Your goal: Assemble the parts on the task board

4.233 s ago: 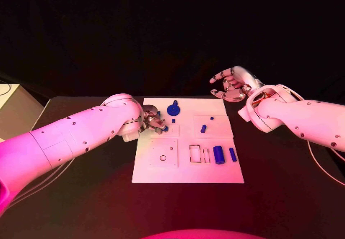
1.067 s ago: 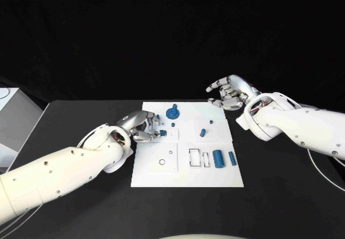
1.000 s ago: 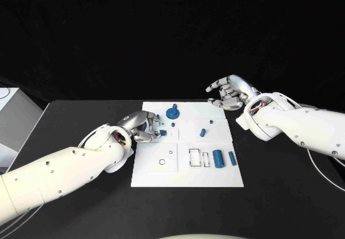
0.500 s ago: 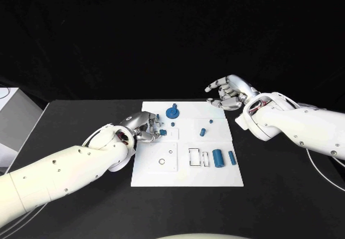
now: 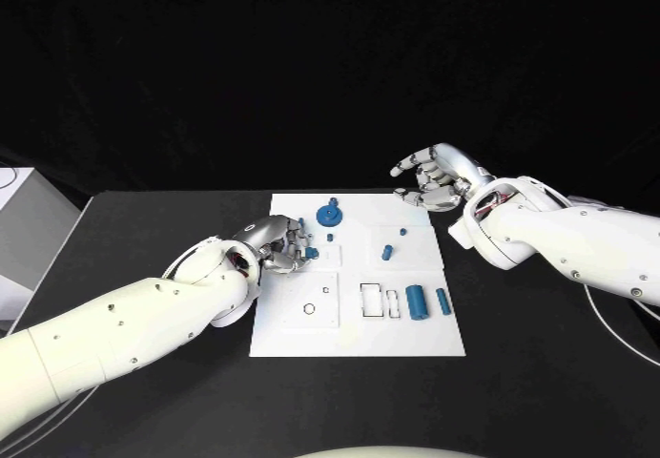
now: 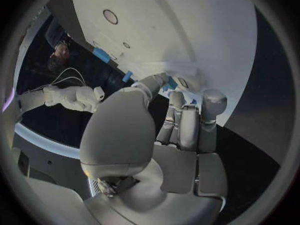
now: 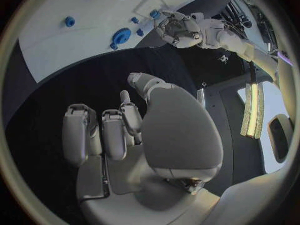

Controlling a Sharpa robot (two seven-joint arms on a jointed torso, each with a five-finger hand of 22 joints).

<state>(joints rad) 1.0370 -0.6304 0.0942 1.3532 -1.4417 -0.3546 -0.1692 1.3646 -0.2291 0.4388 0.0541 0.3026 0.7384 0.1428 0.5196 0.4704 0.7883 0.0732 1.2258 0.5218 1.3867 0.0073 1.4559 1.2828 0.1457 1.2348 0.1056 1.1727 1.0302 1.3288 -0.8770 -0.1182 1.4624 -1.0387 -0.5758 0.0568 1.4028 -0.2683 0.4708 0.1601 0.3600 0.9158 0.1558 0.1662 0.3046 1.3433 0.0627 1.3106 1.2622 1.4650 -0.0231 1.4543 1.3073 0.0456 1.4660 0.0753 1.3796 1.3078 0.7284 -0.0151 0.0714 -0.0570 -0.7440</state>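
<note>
Overhead, we see the left hand (image 5: 279, 244) at the task board's (image 5: 358, 329) left edge, and its wrist camera shows fingertips open around a small blue part (image 6: 169, 84), while the right hand (image 5: 435, 177) hovers spread beyond the far right corner.

No text, label or number can be read anywhere.

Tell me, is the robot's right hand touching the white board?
Apart. In the right wrist view the right hand hangs over black table, the task board well beyond its fingers. The head view agrees: right hand hovers off the board's far corner.
</note>
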